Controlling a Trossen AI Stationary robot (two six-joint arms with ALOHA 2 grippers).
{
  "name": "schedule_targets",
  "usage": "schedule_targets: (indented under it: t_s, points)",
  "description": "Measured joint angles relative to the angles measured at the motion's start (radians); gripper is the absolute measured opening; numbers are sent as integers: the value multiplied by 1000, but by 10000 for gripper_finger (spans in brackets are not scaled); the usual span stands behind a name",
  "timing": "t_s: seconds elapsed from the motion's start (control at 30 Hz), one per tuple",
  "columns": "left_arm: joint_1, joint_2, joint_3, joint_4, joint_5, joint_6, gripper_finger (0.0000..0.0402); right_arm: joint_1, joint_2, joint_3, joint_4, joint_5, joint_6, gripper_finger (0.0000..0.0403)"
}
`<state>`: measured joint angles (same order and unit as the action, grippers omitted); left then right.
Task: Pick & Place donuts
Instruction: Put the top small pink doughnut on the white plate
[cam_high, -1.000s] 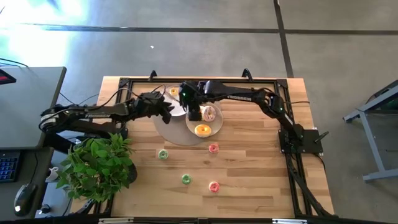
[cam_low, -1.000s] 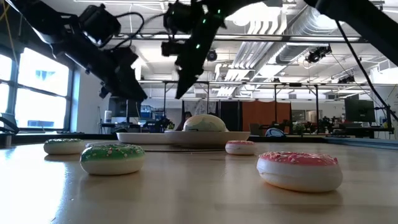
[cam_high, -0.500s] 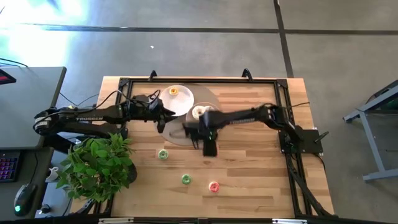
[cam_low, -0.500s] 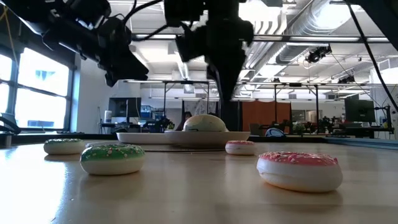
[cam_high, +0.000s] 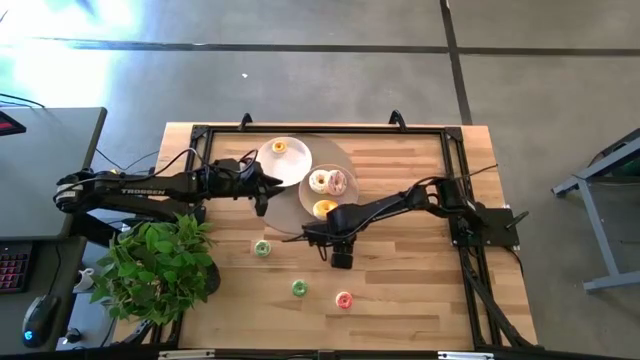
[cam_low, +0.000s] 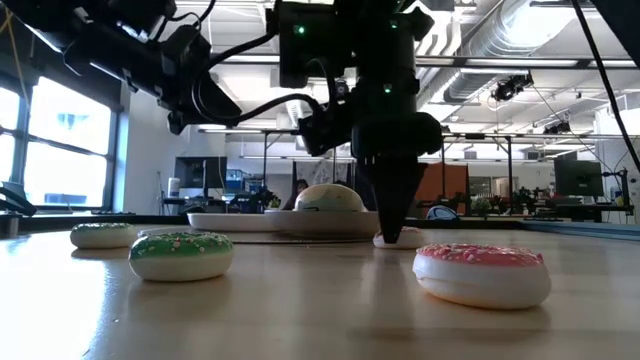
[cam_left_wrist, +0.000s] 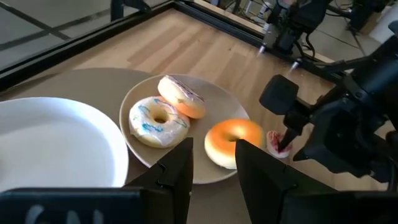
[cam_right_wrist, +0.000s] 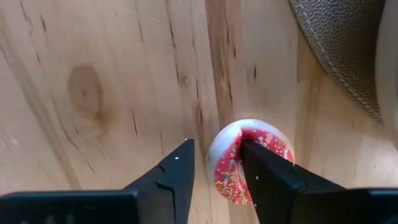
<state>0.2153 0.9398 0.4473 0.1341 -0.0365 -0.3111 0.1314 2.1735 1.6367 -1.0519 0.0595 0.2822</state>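
Observation:
My right gripper (cam_right_wrist: 214, 149) is open and low over the table, pointing down at a tiny pink donut (cam_right_wrist: 273, 146) that lies flat just near of the beige plate (cam_high: 348, 203). That plate holds a white-frosted donut (cam_high: 320, 181), a pink-frosted one (cam_high: 338, 182) and a yellow-orange one (cam_high: 325, 209). A small orange donut (cam_high: 279, 148) sits on the white plate (cam_high: 296, 160). My left gripper (cam_left_wrist: 214, 155) is open and empty, hovering at the plates' left side. My right gripper comes from above, pointing down. One finger (cam_right_wrist: 261, 171) stands over the tiny pink donut's hole and the other (cam_right_wrist: 177, 168) outside its rim (cam_right_wrist: 221, 165). The donut lies flat on the table. Whether the fingers touch it, I cannot tell.
Two tiny green donuts (cam_high: 262, 248) (cam_high: 299, 288) and another pink one (cam_high: 344, 299) lie on the bare wood toward the near edge. A potted plant (cam_high: 160, 265) fills the near left corner. A round brown mat (cam_high: 285, 215) lies under the plates.
My right gripper has swung from above the beige plate toward the near edge and come down over the tiny pink donut. My left gripper has risen a little and shifted slightly toward the near edge. No donut has moved.

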Motion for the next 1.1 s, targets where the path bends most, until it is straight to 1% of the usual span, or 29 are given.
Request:
schedule_targets:
  t_s: [0.1, 0.2, 0.27, 0.4, 0.5, 0.57, 0.6, 0.7, 0.73, 0.77, 0.8, 0.87, 0.93, 1.03, 1.1]
  points:
    - [0, 0, 0, -1, -23, -1, 119, 0, -3, -1, 1, 3, -16, 91]
    - [0, 0, 0, -1, -38, -1, 119, -2, -8, -2, 0, 2, -18, 31]
    - [0, 0, 0, -1, -45, -1, 119, -7, -15, -3, -1, -2, -20, 11]
    - [0, 0, 0, 0, -45, -1, 119, -7, -67, -5, 25, -20, -21, 25]
    - [0, 0, 0, 0, -43, -1, 119, -7, -133, -4, 149, -81, -62, 11]
    - [0, 0, 0, 5, -27, -8, 119, -7, -168, -3, 270, -78, -116, 6]
    - [0, 0, 0, 12, -23, -9, 119, -7, -182, -3, 344, -39, -142, 7]
    - [0, -8, 0, 44, 2, -9, 119, -27, -200, -2, 551, 169, -247, 12]
    - [0, -22, 0, 46, 5, -9, 119, -42, -200, -2, 620, 221, -286, 11]
    - [0, -36, 0, 56, 5, -9, 119, -63, -191, -2, 692, 244, -322, 8]
    - [0, -51, 1, 58, 5, -7, 119, -86, -183, -2, 758, 240, -356, 5]
    - [0, -78, 1, 48, 5, 7, 119, -141, -161, -2, 859, 168, -423, 4]
    - [0, -101, 1, 37, 7, 6, 119, -203, -147, -3, 906, 115, -440, 4]
    - [0, -126, 1, 42, 26, -15, 119, -309, -131, -2, 899, 91, -385, 3]
    - [0, -129, 1, 40, 27, -14, 119, -382, -112, -2, 879, 38, -325, 3]
